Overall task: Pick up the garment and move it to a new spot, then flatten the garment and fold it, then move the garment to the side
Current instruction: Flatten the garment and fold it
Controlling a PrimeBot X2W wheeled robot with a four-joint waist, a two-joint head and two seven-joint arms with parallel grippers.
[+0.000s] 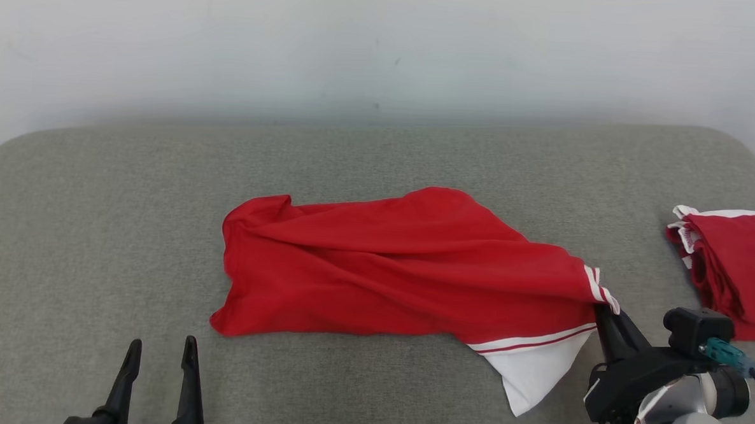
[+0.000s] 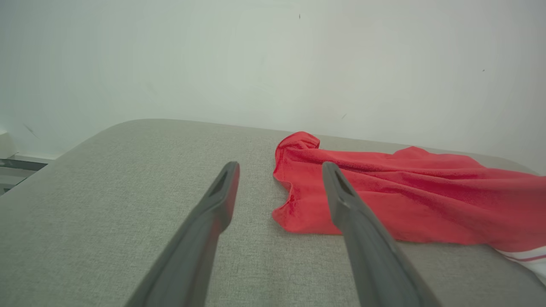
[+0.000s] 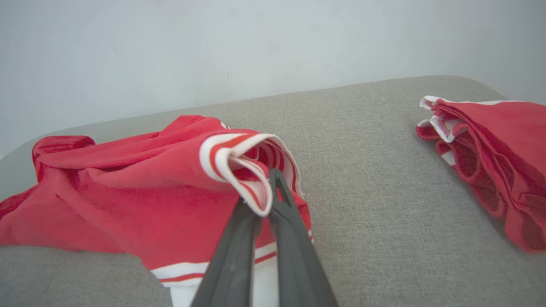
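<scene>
Right end effector (image 3: 273,177) pinches the white-striped hem of the red garment (image 1: 400,270), which lies crumpled at the middle of the grey padded surface (image 1: 96,225), possibly a mattress. Left end effector (image 1: 161,352) hangs spread near the front edge. A folded red pile (image 1: 738,266) sits at the right edge.

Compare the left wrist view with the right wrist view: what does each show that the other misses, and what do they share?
Left wrist view, not the right: the left gripper, jaws open and empty, near the garment's plain red end. Right wrist view, not the left: the right gripper, jaws shut on the garment's striped hem, and a second red garment off to the side. Both: the garment, the grey surface, the pale wall.
</scene>
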